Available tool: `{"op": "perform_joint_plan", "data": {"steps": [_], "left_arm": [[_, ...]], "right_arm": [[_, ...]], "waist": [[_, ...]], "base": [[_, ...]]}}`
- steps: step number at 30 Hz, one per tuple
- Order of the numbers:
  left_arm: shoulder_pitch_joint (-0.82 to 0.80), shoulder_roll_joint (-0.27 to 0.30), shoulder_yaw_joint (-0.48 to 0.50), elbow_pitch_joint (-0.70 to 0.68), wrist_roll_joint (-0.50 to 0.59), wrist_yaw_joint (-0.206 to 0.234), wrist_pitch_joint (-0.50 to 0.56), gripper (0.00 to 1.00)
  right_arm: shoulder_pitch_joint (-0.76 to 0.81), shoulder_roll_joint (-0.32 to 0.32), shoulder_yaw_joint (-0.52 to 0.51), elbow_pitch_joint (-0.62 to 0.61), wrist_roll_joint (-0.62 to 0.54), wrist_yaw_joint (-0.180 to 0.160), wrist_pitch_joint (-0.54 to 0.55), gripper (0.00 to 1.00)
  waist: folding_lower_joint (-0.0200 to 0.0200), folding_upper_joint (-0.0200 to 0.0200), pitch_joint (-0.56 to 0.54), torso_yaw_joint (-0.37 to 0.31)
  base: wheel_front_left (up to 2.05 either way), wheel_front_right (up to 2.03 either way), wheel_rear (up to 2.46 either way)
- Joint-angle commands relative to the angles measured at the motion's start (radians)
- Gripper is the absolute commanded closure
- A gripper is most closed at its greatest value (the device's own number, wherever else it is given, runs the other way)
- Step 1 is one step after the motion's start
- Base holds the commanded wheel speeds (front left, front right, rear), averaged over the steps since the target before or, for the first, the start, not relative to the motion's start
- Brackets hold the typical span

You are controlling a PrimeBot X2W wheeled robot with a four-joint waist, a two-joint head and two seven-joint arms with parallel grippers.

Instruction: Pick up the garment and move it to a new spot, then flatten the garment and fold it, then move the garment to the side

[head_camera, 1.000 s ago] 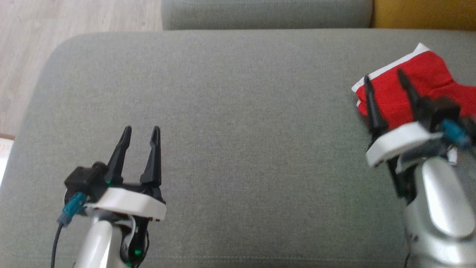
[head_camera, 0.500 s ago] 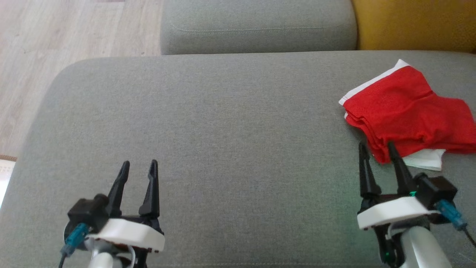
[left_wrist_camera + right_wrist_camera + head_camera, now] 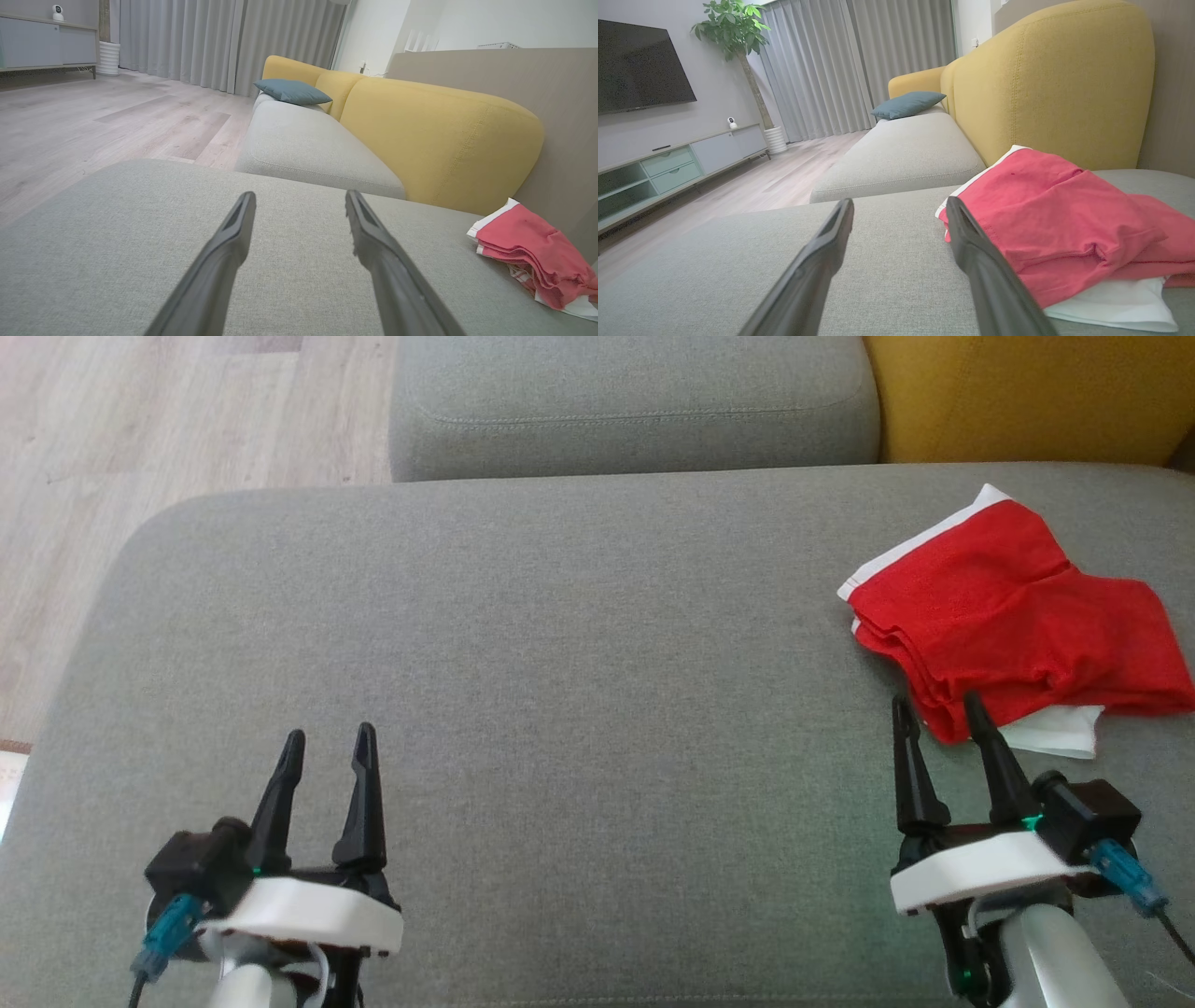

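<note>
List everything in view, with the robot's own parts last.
garment: one, red with white trim, folded, right side of near cushion
near cushion: one, grey, beneath both grippers
far cushion: one, grey, beyond near cushion
backrest: several sections, yellow, along the cushions' right
pillow: one, blue, on far cushion
floor: one, pale wood, left of cushions
television: one, black, on wall
plant: one, green, beside television
left gripper: one, black fingers, open, empty
right gripper: one, black fingers, open, empty, at garment's near corner

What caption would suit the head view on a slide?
Left gripper and right gripper open above a grey cushion; red garment lies folded at right.
</note>
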Motion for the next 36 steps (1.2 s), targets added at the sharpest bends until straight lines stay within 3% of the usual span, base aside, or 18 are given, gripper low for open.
{"op": "perform_joint_plan", "data": {"steps": [1,17,18,23,36], "left_arm": [[-0.020,0.010,0.040,-0.039,-0.002,-0.001,-0.012,0.00],[-0.013,0.010,0.066,-0.059,-0.029,0.011,-0.012,0.00],[0.019,0.000,0.031,-0.025,-0.032,0.015,0.000,1.00],[0.033,-0.007,0.029,0.032,-0.042,0.015,0.005,1.00],[0.016,-0.005,0.050,0.041,-0.176,0.004,0.043,1.00]], "right_arm": [[-0.031,-0.002,0.024,-0.038,0.003,-0.001,-0.013,0.00],[-0.029,-0.002,0.041,-0.059,0.013,-0.001,-0.014,0.00],[0.000,0.000,0.015,-0.021,0.009,0.000,0.000,1.00],[0.020,0.002,0.017,0.029,0.018,0.000,0.003,1.00],[0.016,-0.003,0.003,0.019,0.167,0.000,0.036,1.00]], "waist": [[0.0000,-0.0001,-0.001,-0.001],[0.0000,-0.0001,0.003,-0.007],[0.0000,-0.0001,0.003,-0.007],[0.0000,-0.0001,0.003,-0.008],[0.0000,-0.0001,0.005,-0.011]], "base": [[0.00,0.00,0.00],[0.00,0.00,0.00],[0.00,0.00,0.00],[0.00,0.00,0.00],[0.00,0.00,0.00]]}}
